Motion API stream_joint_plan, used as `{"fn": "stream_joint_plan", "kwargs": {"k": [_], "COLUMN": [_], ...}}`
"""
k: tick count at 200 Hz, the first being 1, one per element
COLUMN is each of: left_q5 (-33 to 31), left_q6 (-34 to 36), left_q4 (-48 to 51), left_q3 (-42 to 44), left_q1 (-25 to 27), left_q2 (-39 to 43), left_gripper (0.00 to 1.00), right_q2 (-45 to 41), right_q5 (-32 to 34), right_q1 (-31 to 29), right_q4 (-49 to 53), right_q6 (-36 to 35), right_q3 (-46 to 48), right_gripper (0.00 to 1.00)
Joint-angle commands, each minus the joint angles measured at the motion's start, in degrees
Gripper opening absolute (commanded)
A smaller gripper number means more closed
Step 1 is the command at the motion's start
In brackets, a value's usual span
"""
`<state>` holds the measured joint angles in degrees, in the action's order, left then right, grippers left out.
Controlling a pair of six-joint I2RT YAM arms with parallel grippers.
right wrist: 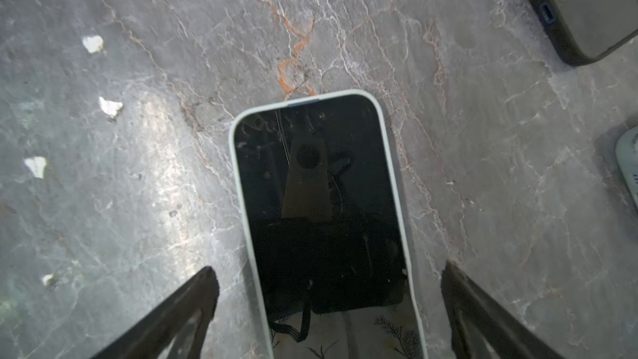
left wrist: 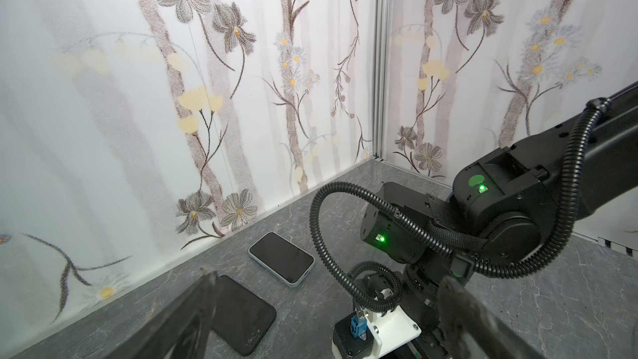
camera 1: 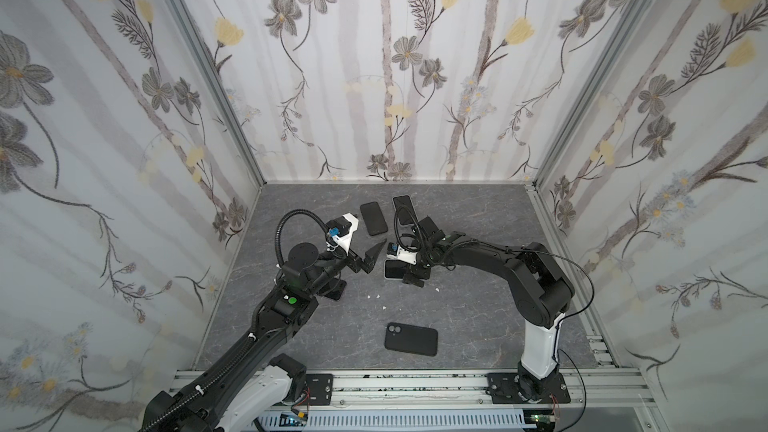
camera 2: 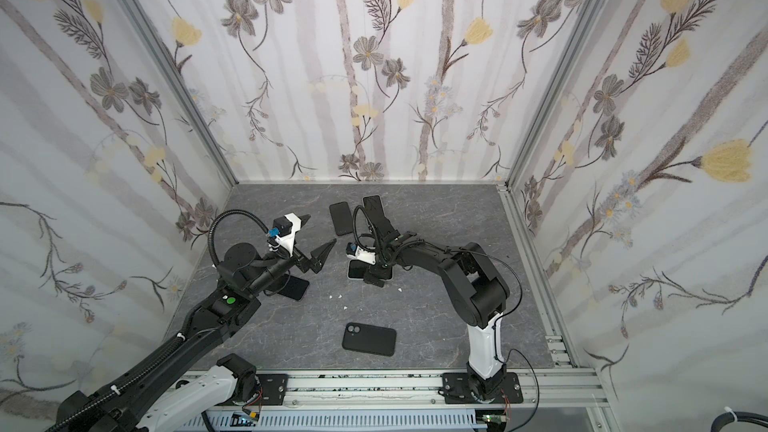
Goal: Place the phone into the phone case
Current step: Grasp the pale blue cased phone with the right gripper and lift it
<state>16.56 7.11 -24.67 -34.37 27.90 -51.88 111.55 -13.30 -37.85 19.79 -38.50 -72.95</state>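
Closest to the camera in a top view is a flat black rectangular cover [camera 1: 411,339] with two lens holes, back up, well apart from the main item; can't tell if anything's inside it. Main item is a dark-screened phone [right wrist: 321,202] lying screen-up on the grey marbled counter [camera 1: 465,313], already wrapped by a pale soft-rimmed case [right wrist: 345,94]. Looks fully seated to me, so basically done. Over that phone hangs the right end effector [right wrist: 329,268], fingers spread, touching nothing. Well above the counter and off to the left, the left end effector [camera 2: 318,232] is spread and empty too.
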Motion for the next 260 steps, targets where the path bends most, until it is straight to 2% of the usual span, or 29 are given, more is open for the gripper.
{"fn": "stream_joint_plan", "kwargs": {"k": [1,28,54,78,94,110,151,212,260], "left_q5": [-0.2,-0.3,-0.5,-0.6,-1.0,-1.3,-1.8,-1.9,-2.3], "left_q6": [0.7,0.7,0.7,0.8,0.7,0.7,0.9,1.0,0.8], "left_q4": [-1.6,-1.4,-1.6,-1.6,-1.5,-1.6,-1.5,-1.5,-1.5], "left_q3": [0.0,0.0,0.0,0.0,0.0,-0.1,-0.1,0.0,0.0], "left_q1": [-0.1,-0.1,0.0,-0.1,-0.1,0.0,-0.1,0.0,0.0], "left_q2": [0.0,0.0,0.0,0.0,-0.1,-0.1,-0.2,-0.6,-1.2], "left_gripper": [1.0,1.0,1.0,1.0,1.0,1.0,1.0,1.0,1.0], "right_q2": [1.5,3.8,6.0,6.8,6.9,6.8,5.8,3.1,5.7], "right_q5": [1.0,2.5,3.5,3.7,3.9,4.5,7.4,9.2,13.0], "right_q1": [0.0,0.0,0.0,0.0,0.0,0.2,3.1,14.5,20.6], "right_q4": [3.3,6.4,10.3,11.8,12.3,12.5,12.3,11.1,8.2], "right_q6": [-1.4,-2.1,-1.9,-1.1,-0.5,0.6,6.4,18.0,29.4], "right_q3": [-1.1,-2.7,-5.1,-6.4,-6.9,-7.2,-6.4,-4.1,-7.8], "right_gripper": [1.0,1.0,0.94,0.84,0.73,0.69,0.66,0.6,0.6]}}
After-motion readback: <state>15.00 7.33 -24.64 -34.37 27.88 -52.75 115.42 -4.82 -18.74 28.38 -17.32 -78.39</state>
